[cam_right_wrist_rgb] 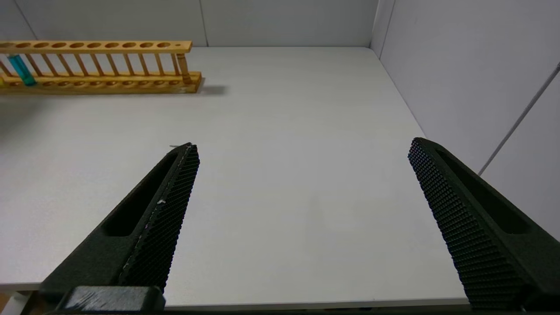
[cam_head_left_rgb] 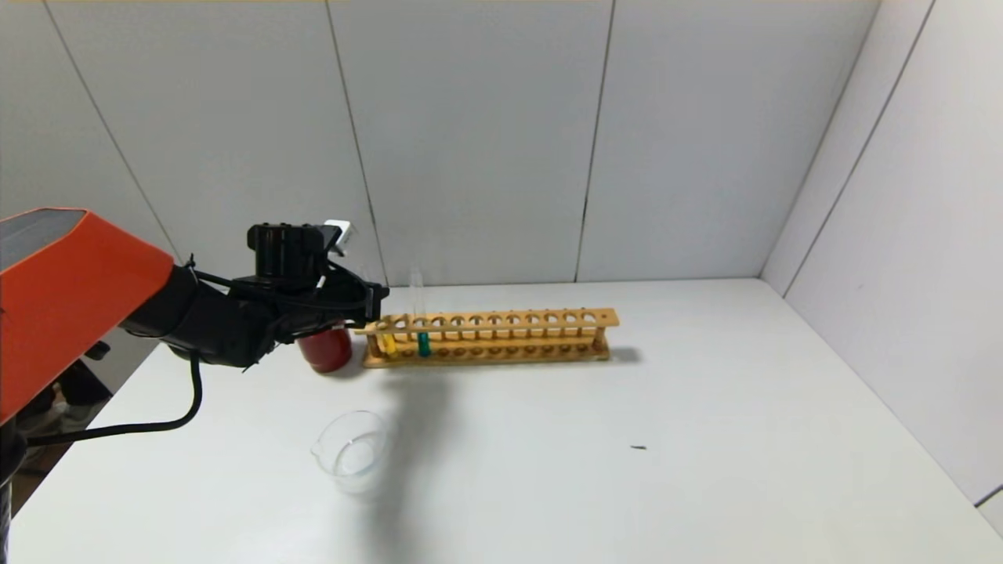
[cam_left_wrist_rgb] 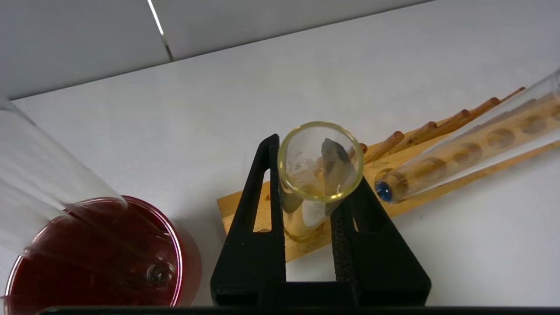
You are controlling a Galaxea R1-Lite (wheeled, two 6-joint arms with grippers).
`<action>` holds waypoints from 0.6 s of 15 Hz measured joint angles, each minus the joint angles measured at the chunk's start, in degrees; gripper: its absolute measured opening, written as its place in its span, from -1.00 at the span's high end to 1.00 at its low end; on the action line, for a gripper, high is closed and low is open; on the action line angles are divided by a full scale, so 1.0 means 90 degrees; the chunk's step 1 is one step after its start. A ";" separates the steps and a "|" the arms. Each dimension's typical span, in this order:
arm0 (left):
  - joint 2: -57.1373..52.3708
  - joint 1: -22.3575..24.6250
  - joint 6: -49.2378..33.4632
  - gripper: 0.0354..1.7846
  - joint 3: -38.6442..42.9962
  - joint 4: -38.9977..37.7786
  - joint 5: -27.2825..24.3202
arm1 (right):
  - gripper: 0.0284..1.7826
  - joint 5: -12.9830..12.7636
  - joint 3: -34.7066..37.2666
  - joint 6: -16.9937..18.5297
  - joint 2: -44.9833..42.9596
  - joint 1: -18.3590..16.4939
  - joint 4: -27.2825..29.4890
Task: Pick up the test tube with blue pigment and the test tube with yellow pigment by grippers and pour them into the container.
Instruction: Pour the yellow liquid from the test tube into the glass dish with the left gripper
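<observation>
From the head view, one wooden rack (cam_head_left_rgb: pixel 490 338) is standing on the white bench (cam_head_left_rgb: pixel 627 470), holding two coloured tubes at its left end: the test tube with yellow pigment (cam_head_left_rgb: pixel 388 343) in the end slot and the test tube with blue pigment (cam_head_left_rgb: pixel 423 341) two slots along. One dark red cup (cam_head_left_rgb: pixel 325 348) is sitting left of the rack, and one clear container (cam_head_left_rgb: pixel 353 450) is waiting nearer, with wide open bench to its right. The left end effector (cam_head_left_rgb: pixel 378 301) is reaching in at the rack's left end. From the left wrist view, the left end effector (cam_left_wrist_rgb: pixel 313 183) is clamping the yellow tube's glass below its open mouth; the red cup is holding colourless tubes (cam_left_wrist_rgb: pixel 65 183). From the right wrist view, the right end effector (cam_right_wrist_rgb: pixel 302 175) is hanging spread wide over bare bench, well apart from the rack.
</observation>
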 joint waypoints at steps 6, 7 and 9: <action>-0.0750 -0.0049 0.0031 0.66 -0.0228 0.0505 0.0027 | -0.96 0.0004 0.0000 0.0000 0.0000 -0.0003 0.0003; -0.0979 -0.0046 0.0043 0.66 -0.0316 0.0683 0.0033 | -0.96 0.0001 0.0000 0.0000 0.0000 -0.0003 0.0003; -0.1467 -0.0056 0.0061 0.66 -0.0493 0.1127 0.0030 | -0.96 0.0004 0.0000 0.0000 0.0000 -0.0003 0.0003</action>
